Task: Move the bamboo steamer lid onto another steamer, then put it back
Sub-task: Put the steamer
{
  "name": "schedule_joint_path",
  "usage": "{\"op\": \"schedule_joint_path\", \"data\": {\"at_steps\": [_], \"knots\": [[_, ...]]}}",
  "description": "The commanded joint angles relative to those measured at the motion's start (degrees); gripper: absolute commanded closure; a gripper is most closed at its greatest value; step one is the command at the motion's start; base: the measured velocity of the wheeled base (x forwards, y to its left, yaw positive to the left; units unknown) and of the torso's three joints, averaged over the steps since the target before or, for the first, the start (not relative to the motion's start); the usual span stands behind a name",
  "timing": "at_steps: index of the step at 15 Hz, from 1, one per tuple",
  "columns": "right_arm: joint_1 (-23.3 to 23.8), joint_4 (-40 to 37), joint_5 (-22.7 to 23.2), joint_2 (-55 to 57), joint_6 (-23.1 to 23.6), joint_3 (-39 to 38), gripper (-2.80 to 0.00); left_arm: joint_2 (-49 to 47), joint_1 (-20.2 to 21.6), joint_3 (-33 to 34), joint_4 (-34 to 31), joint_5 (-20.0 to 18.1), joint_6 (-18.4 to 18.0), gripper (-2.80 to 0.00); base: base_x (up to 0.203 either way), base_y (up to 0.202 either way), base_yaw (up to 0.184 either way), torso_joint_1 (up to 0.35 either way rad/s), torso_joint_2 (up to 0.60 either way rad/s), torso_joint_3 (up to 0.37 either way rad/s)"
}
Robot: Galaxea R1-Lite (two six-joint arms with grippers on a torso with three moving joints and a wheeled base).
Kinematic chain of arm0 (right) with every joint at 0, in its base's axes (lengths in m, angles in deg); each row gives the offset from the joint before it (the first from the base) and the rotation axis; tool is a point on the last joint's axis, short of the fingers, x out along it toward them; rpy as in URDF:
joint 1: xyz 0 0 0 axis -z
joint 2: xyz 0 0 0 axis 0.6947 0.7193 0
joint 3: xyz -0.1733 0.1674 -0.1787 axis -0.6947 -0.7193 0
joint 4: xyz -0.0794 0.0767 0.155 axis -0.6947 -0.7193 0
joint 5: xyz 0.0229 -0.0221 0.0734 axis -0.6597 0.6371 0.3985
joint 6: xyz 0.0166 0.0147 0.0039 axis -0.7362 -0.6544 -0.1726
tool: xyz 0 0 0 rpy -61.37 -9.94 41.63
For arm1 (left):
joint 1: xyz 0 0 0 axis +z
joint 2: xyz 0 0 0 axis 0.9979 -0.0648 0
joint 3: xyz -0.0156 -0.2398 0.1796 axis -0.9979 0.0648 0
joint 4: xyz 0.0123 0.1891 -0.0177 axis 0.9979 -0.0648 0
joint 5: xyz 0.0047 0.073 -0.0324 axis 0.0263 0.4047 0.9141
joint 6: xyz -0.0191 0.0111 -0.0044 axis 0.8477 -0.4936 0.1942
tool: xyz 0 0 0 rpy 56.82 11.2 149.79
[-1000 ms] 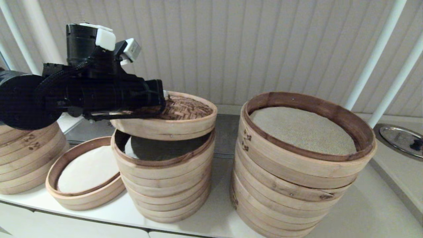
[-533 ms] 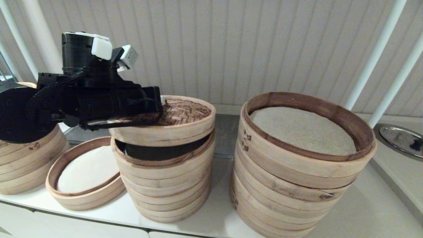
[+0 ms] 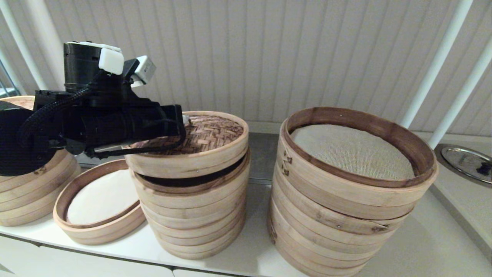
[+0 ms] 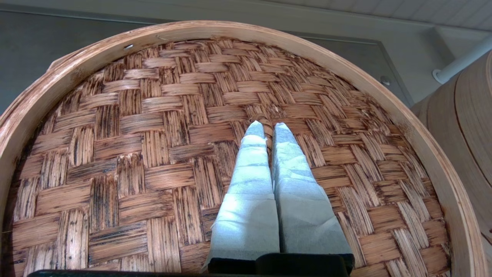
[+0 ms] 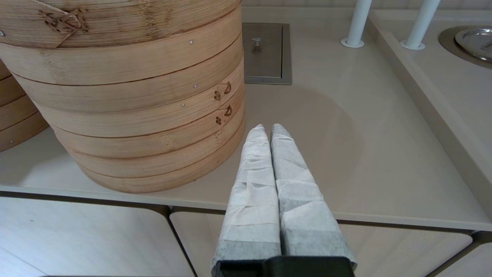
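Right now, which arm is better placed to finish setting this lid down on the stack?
Left. The left gripper is shut on the loop handle of the bamboo steamer lid, holding it tilted just above the tall stack. The right gripper is shut and empty, low by the wide stack, away from the lid.

1. The left gripper (image 4: 268, 129) is closed on the centre loop of the bamboo steamer lid (image 3: 207, 134).
2. Directly below it the tall stack (image 3: 192, 215) is found.
3. Another steamer (image 3: 96, 219) sits lower, to its left.
4. The wide stack (image 3: 346, 207) is placed right.
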Motion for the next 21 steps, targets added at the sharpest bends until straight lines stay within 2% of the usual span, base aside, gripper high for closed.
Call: {"op": "schedule_joint_path", "data": {"at_steps": [1, 11, 19, 21], "knots": [[0.0, 0.0, 0.0, 0.0, 0.0, -0.2, 0.00, 0.1, 0.0, -0.2, 0.1, 0.1, 0.1, 0.00, 0.000, 0.000, 0.000, 0.000, 0.00, 0.000], [0.0, 0.0, 0.0, 0.0, 0.0, -0.2, 0.00, 0.4, -0.1, 3.2, 4.3, 0.1, -0.4, 0.00, 0.000, 0.000, 0.000, 0.000, 0.00, 0.000], [0.0, 0.0, 0.0, 0.0, 0.0, -0.2, 0.00, 0.5, -2.0, 5.8, 5.2, 0.3, -0.6, 0.00, 0.000, 0.000, 0.000, 0.000, 0.00, 0.000], [0.0, 0.0, 0.0, 0.0, 0.0, -0.2, 0.00, 0.7, -2.9, 6.6, 5.8, 1.7, -0.6, 0.00, 0.000, 0.000, 0.000, 0.000, 0.00, 0.000]]}}
